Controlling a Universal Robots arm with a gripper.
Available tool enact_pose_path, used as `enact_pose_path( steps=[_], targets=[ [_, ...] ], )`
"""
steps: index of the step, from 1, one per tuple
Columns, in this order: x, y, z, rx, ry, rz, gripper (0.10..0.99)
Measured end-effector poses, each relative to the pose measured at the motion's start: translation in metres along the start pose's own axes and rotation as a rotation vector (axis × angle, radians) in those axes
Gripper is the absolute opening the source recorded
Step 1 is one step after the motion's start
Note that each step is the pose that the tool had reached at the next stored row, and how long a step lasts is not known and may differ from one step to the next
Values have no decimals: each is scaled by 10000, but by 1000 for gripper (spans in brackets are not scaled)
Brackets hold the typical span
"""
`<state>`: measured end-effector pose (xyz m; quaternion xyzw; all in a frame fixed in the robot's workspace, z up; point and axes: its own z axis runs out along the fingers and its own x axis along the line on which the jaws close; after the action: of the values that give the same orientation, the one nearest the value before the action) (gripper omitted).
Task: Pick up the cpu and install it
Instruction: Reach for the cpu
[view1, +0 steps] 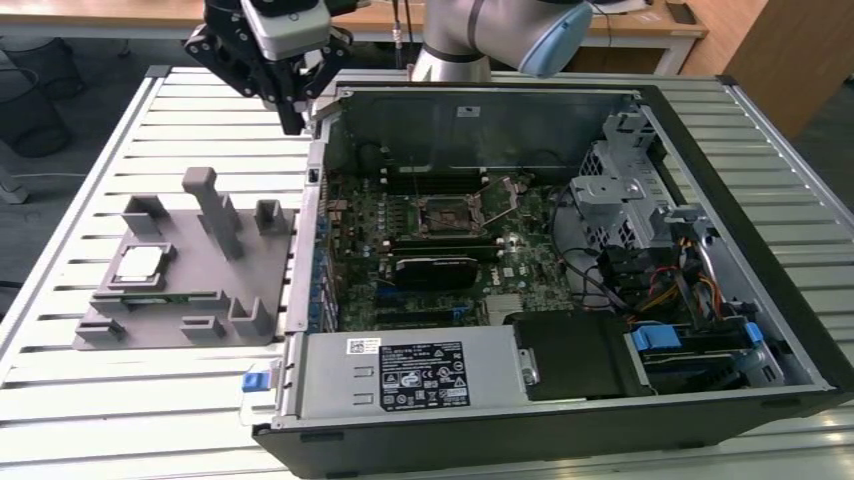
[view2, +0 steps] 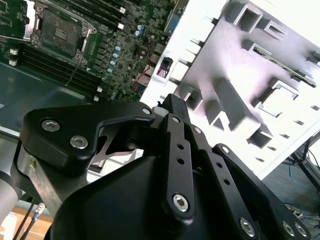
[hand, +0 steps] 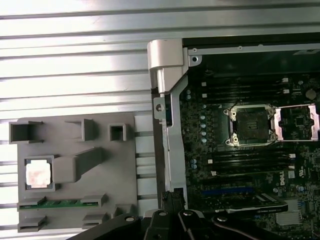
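Observation:
The cpu (view1: 140, 264) is a small silvery square lying flat in a pocket of the grey fixture (view1: 200, 300) on the slatted table, at the exterior view's left. In the first wrist view the cpu (hand: 39, 173) sits in the fixture (hand: 75, 200), and the open black socket (hand: 250, 126) lies on the motherboard inside the case. My gripper (view1: 291, 124) hangs above the table by the case's far corner, well apart from the cpu, its fingers shut with nothing between them. The gripper (hand: 172, 196) tip also shows in the first wrist view.
An open computer case (view1: 747, 180) fills the table's middle and right, with the socket (view1: 451, 212), a power supply (view1: 414, 375) and drive cages (view1: 627, 170) inside. The case's wall (hand: 167, 125) stands between fixture and motherboard. Grey posts (view1: 214, 205) rise from the fixture.

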<state>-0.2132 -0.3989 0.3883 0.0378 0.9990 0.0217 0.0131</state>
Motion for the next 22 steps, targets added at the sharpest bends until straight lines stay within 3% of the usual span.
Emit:
enact_pose_path(
  steps=[22],
  targets=[
    [95,-8,9,0,0,1,106]
  ],
)
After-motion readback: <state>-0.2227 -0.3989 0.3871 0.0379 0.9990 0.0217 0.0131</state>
